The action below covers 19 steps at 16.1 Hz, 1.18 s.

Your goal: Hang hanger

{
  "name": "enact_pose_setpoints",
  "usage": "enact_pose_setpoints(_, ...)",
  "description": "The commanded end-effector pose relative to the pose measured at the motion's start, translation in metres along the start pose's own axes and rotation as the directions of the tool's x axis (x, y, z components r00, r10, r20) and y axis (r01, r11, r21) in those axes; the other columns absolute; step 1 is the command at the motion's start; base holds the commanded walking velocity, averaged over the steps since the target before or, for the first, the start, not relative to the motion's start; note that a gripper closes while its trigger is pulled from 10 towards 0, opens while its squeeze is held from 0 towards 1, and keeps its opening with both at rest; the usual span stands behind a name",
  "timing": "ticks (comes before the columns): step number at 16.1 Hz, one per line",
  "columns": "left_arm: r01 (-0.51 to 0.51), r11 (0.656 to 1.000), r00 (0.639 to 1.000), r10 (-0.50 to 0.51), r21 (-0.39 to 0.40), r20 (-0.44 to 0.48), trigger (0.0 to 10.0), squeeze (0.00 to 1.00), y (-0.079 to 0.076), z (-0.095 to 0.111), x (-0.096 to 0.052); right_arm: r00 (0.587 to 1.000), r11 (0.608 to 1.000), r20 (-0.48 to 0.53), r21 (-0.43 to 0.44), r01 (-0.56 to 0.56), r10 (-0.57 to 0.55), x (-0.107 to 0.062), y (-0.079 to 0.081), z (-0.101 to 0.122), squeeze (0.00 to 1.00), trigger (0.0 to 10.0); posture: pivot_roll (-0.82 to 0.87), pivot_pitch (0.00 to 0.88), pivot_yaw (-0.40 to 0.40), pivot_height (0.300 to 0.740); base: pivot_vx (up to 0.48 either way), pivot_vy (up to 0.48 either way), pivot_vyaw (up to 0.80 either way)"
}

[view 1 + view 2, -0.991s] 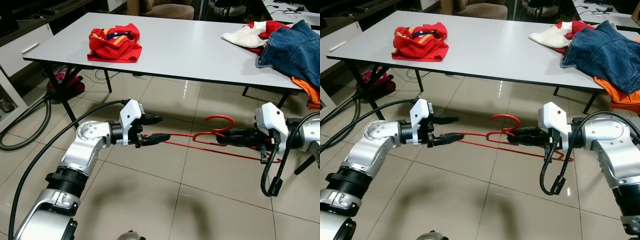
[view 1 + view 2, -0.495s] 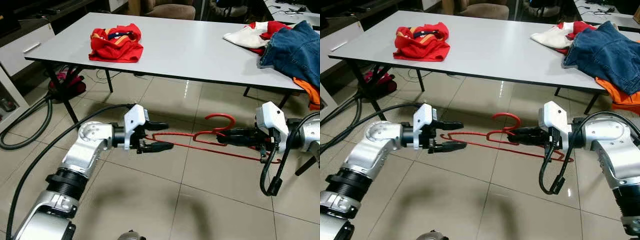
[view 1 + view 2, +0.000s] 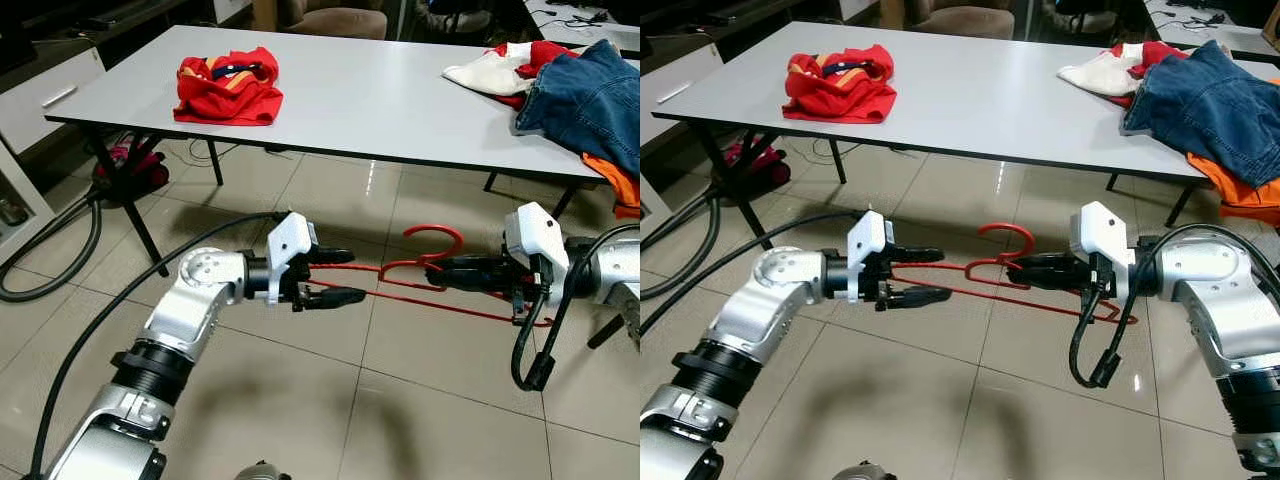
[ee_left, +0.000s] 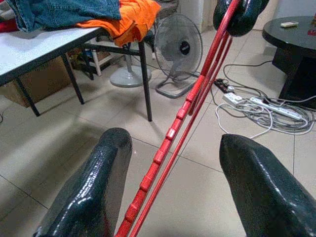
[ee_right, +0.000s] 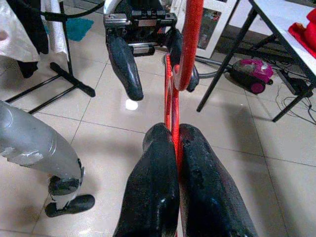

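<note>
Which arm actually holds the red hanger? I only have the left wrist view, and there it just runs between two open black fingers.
Observer: The right gripper holds the hanger; its fingers are clamped on the wire.
Reviewer: Is the left one touching it?
Observer: The left gripper is open, its fingers above and below the hanger's far end; contact is unclear.
Reviewer: Where is the hook?
Observer: It curls upward near the right gripper, over the tiled floor in front of the table.
</note>
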<state>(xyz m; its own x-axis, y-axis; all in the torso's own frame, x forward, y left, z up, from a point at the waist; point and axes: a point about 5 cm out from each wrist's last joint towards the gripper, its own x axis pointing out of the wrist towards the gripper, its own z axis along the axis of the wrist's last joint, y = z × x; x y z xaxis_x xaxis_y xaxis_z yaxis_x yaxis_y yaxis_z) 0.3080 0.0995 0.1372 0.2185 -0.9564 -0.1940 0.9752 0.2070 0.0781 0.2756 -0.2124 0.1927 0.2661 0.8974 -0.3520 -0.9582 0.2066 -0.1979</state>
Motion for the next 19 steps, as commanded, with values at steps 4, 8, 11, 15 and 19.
enact_pose_setpoints(4, 0.008, 1.000, 1.000, -0.008, 0.017, -0.011, 0.0, 0.00, -0.0030, 0.0014, 0.0052, 0.999, 1.000, 0.032, -0.017, 0.011, -0.010, -0.0014, -0.0006, 0.0087, 0.00, 0.0, -0.08, 0.011, 0.024, 0.740, 0.000, 0.000, 0.00)
enact_pose_setpoints(8, -0.011, 1.000, 1.000, 0.010, 0.016, 0.002, 0.0, 0.00, -0.0002, 0.0028, 0.0068, 1.000, 1.000, 0.029, -0.011, 0.009, -0.008, -0.0021, 0.0000, 0.0088, 0.00, 0.0, -0.08, 0.013, 0.023, 0.740, 0.000, 0.000, 0.00)
enact_pose_setpoints(11, -0.029, 1.000, 1.000, 0.029, 0.006, 0.011, 0.0, 0.00, 0.0020, 0.0032, 0.0077, 1.000, 1.000, 0.026, -0.009, 0.006, -0.006, -0.0025, 0.0004, 0.0088, 0.00, 0.0, -0.08, 0.013, 0.021, 0.740, 0.000, 0.000, 0.00)
enact_pose_setpoints(15, -0.024, 1.000, 1.000, 0.024, 0.018, 0.002, 0.0, 0.00, 0.0020, 0.0038, 0.0078, 1.000, 1.000, -0.004, -0.012, 0.001, -0.001, -0.0038, 0.0014, 0.0053, 0.00, 0.0, -0.08, 0.014, 0.021, 0.740, 0.000, 0.000, 0.00)
enact_pose_setpoints(19, 0.016, 0.999, 0.999, -0.014, 0.046, -0.040, 0.0, 0.00, -0.0014, 0.0006, 0.0053, 0.999, 1.000, -0.032, -0.012, -0.004, 0.003, -0.0047, 0.0029, 0.0005, 0.00, 0.0, -0.08, 0.014, 0.022, 0.740, 0.000, 0.000, 0.00)
